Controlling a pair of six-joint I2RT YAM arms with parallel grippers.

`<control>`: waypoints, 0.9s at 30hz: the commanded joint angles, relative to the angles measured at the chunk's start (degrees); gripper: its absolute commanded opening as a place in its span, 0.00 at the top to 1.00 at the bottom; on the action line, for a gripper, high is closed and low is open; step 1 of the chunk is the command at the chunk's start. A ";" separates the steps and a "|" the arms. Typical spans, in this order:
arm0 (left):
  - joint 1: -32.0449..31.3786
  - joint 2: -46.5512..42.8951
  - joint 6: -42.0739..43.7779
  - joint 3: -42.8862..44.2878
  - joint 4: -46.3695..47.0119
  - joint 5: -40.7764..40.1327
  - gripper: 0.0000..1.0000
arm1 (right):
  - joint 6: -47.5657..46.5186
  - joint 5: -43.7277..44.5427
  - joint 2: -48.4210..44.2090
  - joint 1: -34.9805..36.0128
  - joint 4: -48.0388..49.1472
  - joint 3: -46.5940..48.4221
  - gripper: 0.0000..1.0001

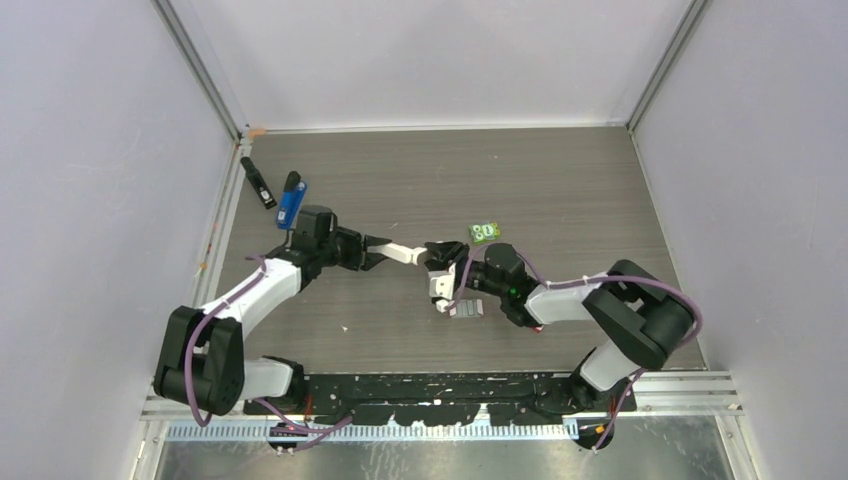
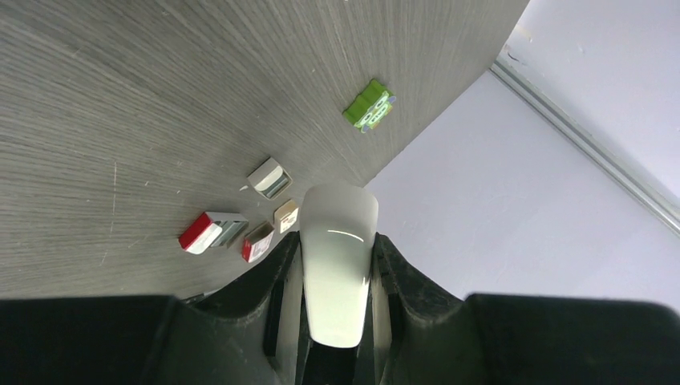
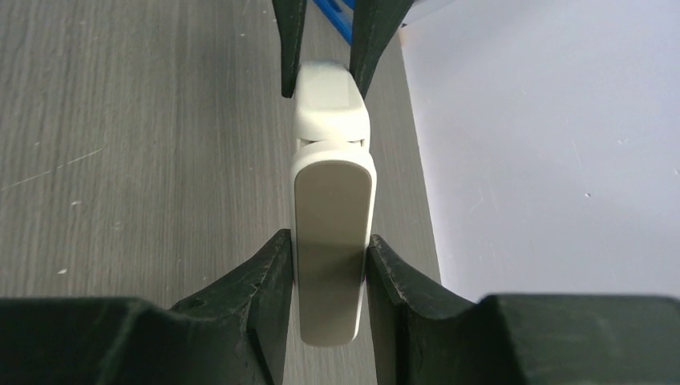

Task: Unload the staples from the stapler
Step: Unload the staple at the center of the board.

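Note:
The blue stapler [image 1: 290,204] with its black top arm lies at the table's back left, near the wall, away from both grippers; a sliver of it shows at the top of the right wrist view [image 3: 333,12]. Both grippers hold one white hinged piece [image 1: 406,253] in mid-table, above the surface. My left gripper [image 1: 383,250] [image 2: 337,241] is shut on one end of it [image 2: 337,265]. My right gripper [image 1: 440,268] [image 3: 329,241] is shut on the other end [image 3: 331,233]. No loose staple strips are clearly visible.
A black tool [image 1: 258,183] lies beside the blue stapler. A green packet [image 1: 485,232] [image 2: 367,105] lies behind the right gripper. Small red-and-white boxes [image 2: 210,231] and a grey box [image 2: 269,178] lie below the grippers [image 1: 466,308]. Walls enclose the left, back and right.

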 commanded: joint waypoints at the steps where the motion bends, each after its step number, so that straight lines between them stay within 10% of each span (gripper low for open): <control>1: 1.53 -1.57 -3.50 -2.34 3.31 -6.04 1.00 | -7.62 -1.50 -6.78 0.35 -16.19 2.23 0.90; 27: 2.23 2.78 -6.91 -5.60 11.94 -4.93 1.00 | -6.02 1.25 -8.14 1.10 -42.59 13.24 0.90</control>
